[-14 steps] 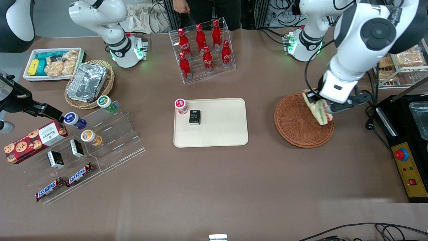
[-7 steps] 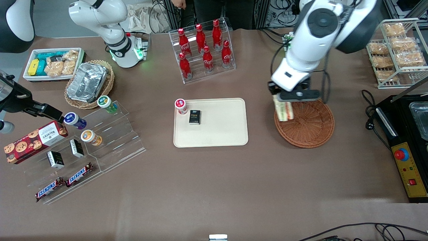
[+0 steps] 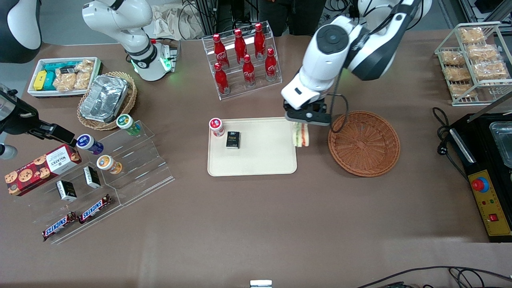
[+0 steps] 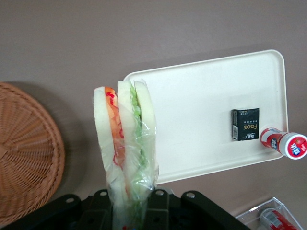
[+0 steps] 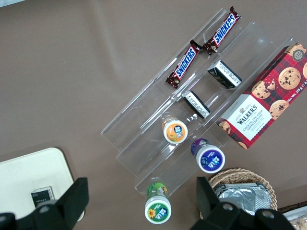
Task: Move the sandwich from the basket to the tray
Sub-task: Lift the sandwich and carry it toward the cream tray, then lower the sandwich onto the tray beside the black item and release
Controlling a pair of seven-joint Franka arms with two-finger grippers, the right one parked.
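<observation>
— Front view, claw?
— Black two-finger gripper (image 3: 306, 118) clamped on the triangular white-bread sandwich with orange-red and green filling (image 3: 301, 135), hanging point-down above the edge of the flat cream-beige rectangular plastic tray (image 3: 256, 160) nearest the round reddish-brown wicker basket (image 3: 363, 143). White arm reaching in from above, wrist pointing down.
— Wrist view?
— Same gripper (image 4: 130, 213) pinching the sandwich (image 4: 125, 143) at its lower end — wedge upright, above the tray (image 4: 201, 115) rim, basket (image 4: 24, 153) alongside.
</observation>
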